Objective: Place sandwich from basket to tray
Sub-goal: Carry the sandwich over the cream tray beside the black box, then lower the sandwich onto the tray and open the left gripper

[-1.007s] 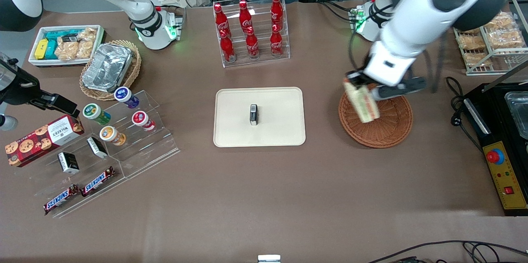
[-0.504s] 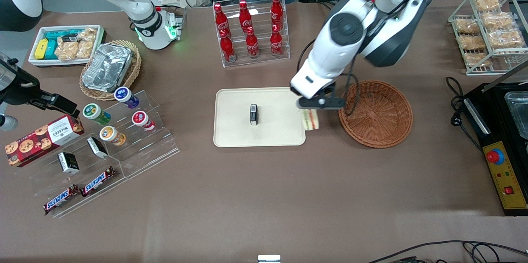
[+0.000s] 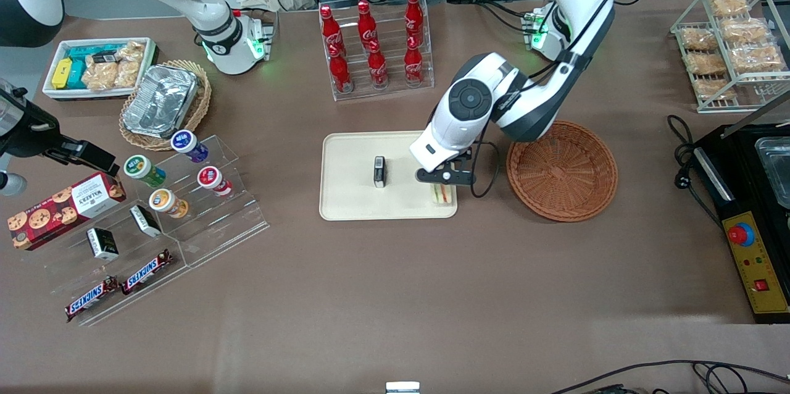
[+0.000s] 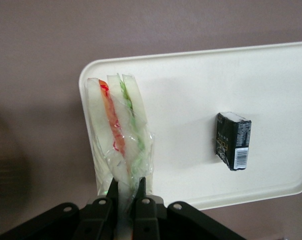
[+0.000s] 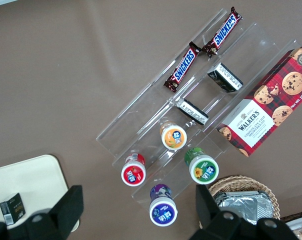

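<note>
We see the gripper [image 4: 126, 192] over the tray [image 3: 352, 202], at the corner of it nearest the basket [image 3: 561, 170], its jaws clenched on the wrapped sandwich [image 4: 118, 135]. The sandwich hangs edge-on just inside the tray's rounded rim, close to the short edge facing the basket. A small black box [image 3: 379, 171] lies near the tray's middle, apart from the sandwich with bare tray surface between them. The basket sits just beside the tray, a strip of brown table [image 3: 395, 295] separating the two.
</note>
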